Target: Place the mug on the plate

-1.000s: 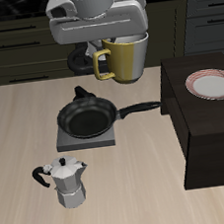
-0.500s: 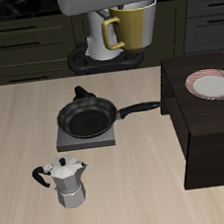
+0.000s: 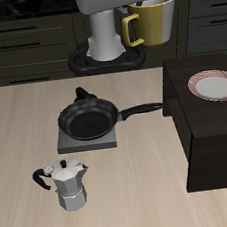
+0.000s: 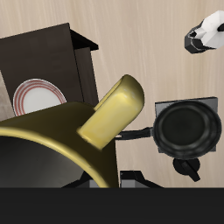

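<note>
The mug (image 3: pixel 153 22) hangs high above the table at the back, olive-yellow fading to white, its yellow loop handle (image 3: pixel 129 31) turned sideways. My gripper (image 3: pixel 147 1) is shut on its rim from above; the fingertips are hidden by the mug. Close up in the wrist view, the mug (image 4: pixel 52 149) fills much of the frame, handle (image 4: pixel 112 109) sticking out. The plate (image 3: pixel 214 85), white with a reddish-pink ringed rim, lies on top of a dark box (image 3: pixel 205 145) at the table's side, lower than the mug and nearer the front. The wrist view shows the plate (image 4: pixel 38 96) too.
A black frying pan (image 3: pixel 89 118) sits on a grey square stand mid-table, its handle pointing toward the dark box. A silver moka pot (image 3: pixel 67 184) with a black handle stands near the front edge. Dark cabinets line the back.
The gripper has carried the mug upward and sideways toward the plate's side over the last second. The pan, moka pot and plate have not moved.
</note>
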Robot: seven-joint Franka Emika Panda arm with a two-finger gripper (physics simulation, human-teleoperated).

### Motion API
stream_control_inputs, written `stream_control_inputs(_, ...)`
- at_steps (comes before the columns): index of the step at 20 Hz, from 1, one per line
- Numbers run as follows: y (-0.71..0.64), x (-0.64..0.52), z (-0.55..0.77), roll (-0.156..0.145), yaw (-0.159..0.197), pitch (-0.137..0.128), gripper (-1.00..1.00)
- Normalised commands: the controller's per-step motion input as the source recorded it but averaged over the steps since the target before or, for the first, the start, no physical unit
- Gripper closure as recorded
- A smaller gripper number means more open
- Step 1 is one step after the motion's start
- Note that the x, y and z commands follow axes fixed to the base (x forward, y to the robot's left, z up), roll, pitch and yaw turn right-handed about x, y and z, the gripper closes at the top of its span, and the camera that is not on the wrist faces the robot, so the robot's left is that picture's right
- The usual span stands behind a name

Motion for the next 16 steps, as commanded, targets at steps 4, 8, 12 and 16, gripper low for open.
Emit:
stream_control_inputs(4, 0.41, 0.03, -0.05, 0.005, -0.036, 0.007, 1.0)
stream_control_inputs(8, 0.51, -0.06, -0.1, 0.034, 0.002, 0.011, 1.0)
stream_control_inputs(12, 0.43, 0.01, -0.07, 0.016, 0.0, -0.002, 1.0)
stream_control_inputs(16, 0.42, -0.02, -0.23, 0.044, 0.005, 0.022, 1.0)
